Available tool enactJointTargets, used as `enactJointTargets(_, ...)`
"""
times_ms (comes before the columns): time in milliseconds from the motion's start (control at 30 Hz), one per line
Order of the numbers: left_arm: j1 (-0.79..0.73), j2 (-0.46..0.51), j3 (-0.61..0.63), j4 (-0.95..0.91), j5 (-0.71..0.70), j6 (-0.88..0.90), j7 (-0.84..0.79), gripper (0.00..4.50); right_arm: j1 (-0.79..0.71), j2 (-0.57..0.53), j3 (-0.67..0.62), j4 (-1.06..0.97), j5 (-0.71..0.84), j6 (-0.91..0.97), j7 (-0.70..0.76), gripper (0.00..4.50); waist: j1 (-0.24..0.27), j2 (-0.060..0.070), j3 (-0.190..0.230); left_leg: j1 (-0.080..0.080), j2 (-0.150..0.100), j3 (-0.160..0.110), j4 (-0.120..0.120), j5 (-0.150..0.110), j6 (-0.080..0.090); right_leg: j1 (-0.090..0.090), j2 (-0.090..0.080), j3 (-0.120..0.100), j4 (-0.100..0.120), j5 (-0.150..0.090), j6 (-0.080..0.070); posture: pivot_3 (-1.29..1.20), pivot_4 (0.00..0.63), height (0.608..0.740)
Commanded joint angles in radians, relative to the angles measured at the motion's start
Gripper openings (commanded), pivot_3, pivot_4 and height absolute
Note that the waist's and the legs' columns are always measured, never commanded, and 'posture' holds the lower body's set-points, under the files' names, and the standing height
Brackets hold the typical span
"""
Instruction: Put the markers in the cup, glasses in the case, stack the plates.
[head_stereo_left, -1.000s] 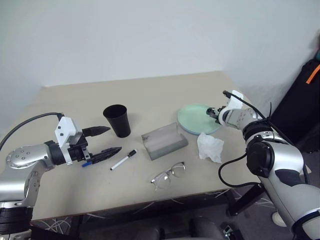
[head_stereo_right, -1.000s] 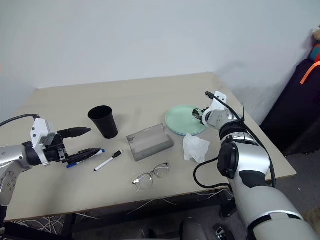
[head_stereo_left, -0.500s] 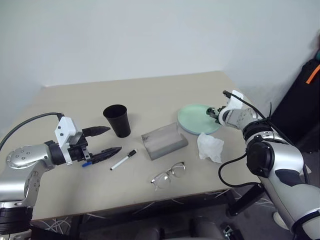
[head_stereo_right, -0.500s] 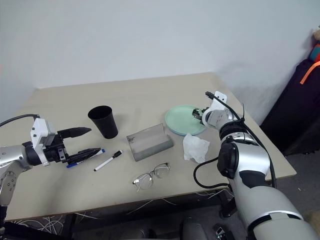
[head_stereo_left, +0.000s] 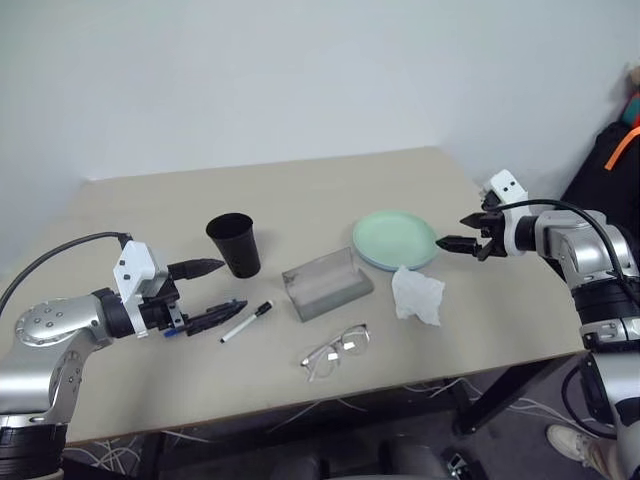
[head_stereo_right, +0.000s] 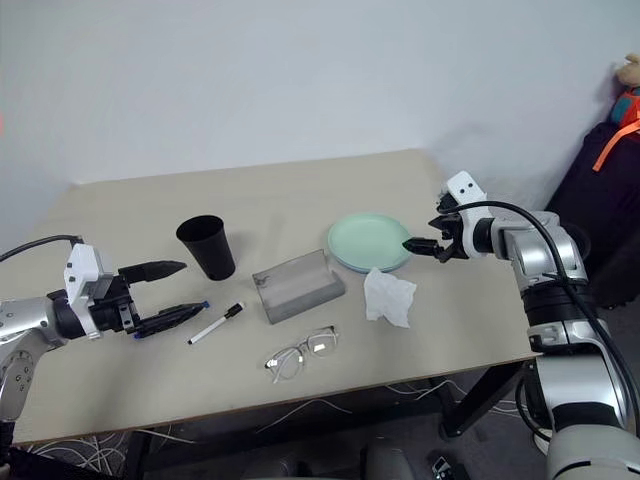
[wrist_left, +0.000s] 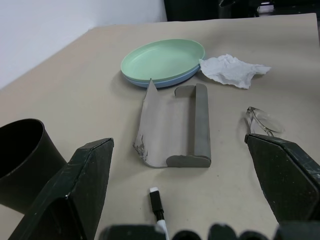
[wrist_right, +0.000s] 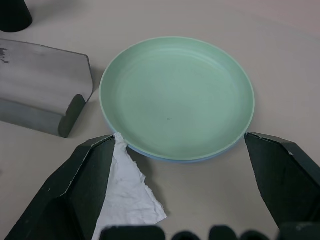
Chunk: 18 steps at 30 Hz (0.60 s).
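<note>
Matte beige tabletop (head_stereo_left: 300, 195) bearing the task objects. The black cup (head_stereo_left: 233, 242), a smooth tapered plastic tumbler, stands upright with its mouth up. The black-capped marker (head_stereo_left: 246, 320), a slim white cylinder, lies flat in front of the cup, its long axis diagonal and the cap end toward the case; the blue marker (head_stereo_right: 190, 308) lies under the left gripper (head_stereo_left: 208, 292), largely hidden. The grey, opaque case (head_stereo_left: 328, 282) lies open at the centre, long axis running across the tabletop. The wire-framed glasses (head_stereo_left: 335, 349) rest near the front edge, lenses clear. The pale green plate (wrist_right: 176, 96) sits stacked on the light blue plate (wrist_left: 165, 80), whose rim shows beneath. A crumpled white tissue (head_stereo_left: 418, 295) touches the stack. Both grippers have their jaws spread wide and empty; the right gripper (head_stereo_left: 467, 230) hovers beside the plates.
</note>
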Motion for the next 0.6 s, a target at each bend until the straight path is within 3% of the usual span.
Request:
enactJointTargets(33,-0.015,0.006,0.031,-0.013,-0.018,-0.001,0.004,4.50,-0.016,-0.016,-0.031,-0.048,0.013,0.000,0.000,4.47,0.001,0.000,0.000,0.000,0.000,0.000,0.000,0.000,0.000,0.000,0.000,0.000,0.000,0.000,0.000,0.00,0.000,0.732)
enactJointTargets(600,-0.025,0.005,0.027,-0.006,-0.015,-0.001,0.014,4.50,-0.008,-0.015,-0.047,-0.058,0.020,-0.004,0.000,4.47,0.001,0.000,0.000,-0.002,-0.001,0.000,-0.001,-0.002,0.002,-0.001,0.000,0.001,0.000,0.000,0.000,0.00,0.000,0.732)
